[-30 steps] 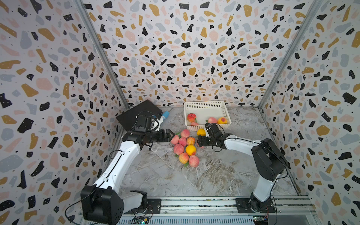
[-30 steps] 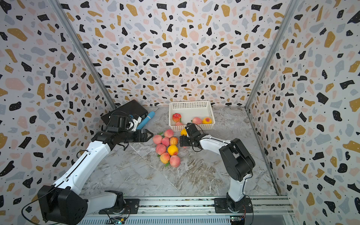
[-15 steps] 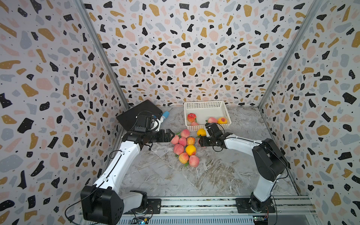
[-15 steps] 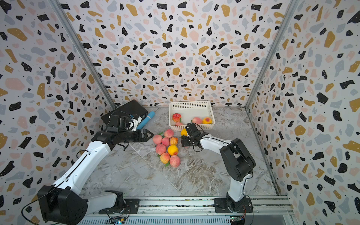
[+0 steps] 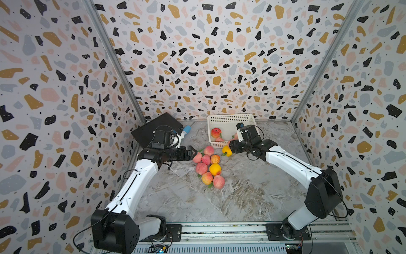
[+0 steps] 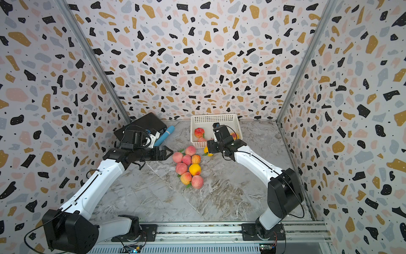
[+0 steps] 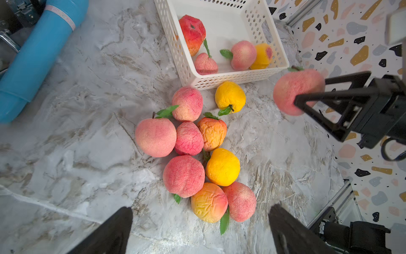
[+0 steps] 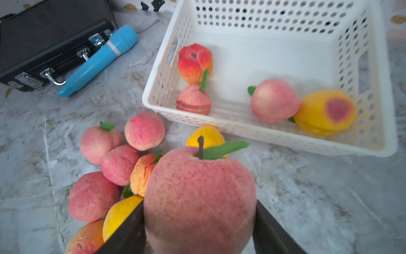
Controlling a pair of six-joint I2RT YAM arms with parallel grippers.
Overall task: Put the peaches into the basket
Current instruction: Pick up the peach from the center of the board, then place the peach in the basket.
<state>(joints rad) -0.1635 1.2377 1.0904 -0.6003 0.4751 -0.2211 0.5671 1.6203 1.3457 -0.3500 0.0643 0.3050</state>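
one pink peach (image 8: 200, 198), stem and leaf up, sat clamped between the jaws of the right gripper (image 7: 309, 91), held above the marble table (image 7: 77, 154) just outside the near wall of the basket (image 8: 263, 137). four peaches (image 8: 274, 100) lay inside the basket, and nine peaches (image 7: 183, 176) clustered on the table beside it. the left gripper (image 5: 194, 154) hung empty, jaws wide apart, just beside the cluster's edge; a blue cylinder (image 8: 98, 59) lay along a black case (image 8: 44, 37) off to the side.
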